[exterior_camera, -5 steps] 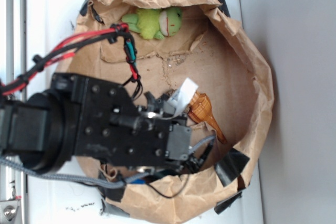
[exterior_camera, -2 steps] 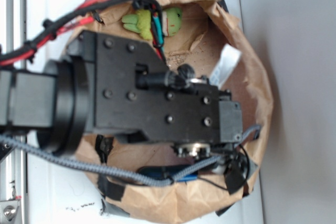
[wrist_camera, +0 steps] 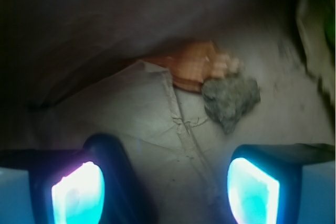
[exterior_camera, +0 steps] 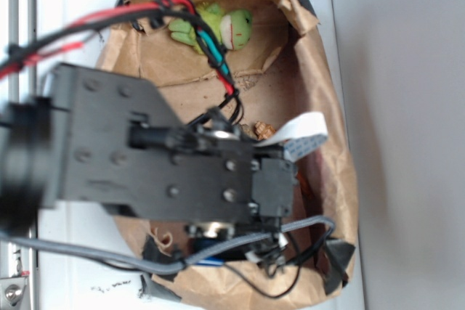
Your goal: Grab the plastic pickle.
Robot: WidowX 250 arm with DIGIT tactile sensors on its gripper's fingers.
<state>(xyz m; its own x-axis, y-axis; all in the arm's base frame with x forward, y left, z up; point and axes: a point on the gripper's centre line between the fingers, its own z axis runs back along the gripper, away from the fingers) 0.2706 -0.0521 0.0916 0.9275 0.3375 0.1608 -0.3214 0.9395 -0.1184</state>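
Jaws spread wide, empty; gripper (wrist_camera: 163, 192) hangs in search. We see rock, seashell and a long dark object ahead. Pickle unseen; we'd reposition.

Surface: white table (exterior_camera: 65, 5), grey area to its right.
On it: crumpled brown paper bag (exterior_camera: 323, 70), black tape at the edges, lying open.

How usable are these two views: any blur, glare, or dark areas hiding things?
Exterior: the arm is motion-blurred at left and covers most of the paper bag; the plush frog is clear. Wrist: dim and soft; the fingertips glow overexposed; rock and seashell discernible, no pickle visible.
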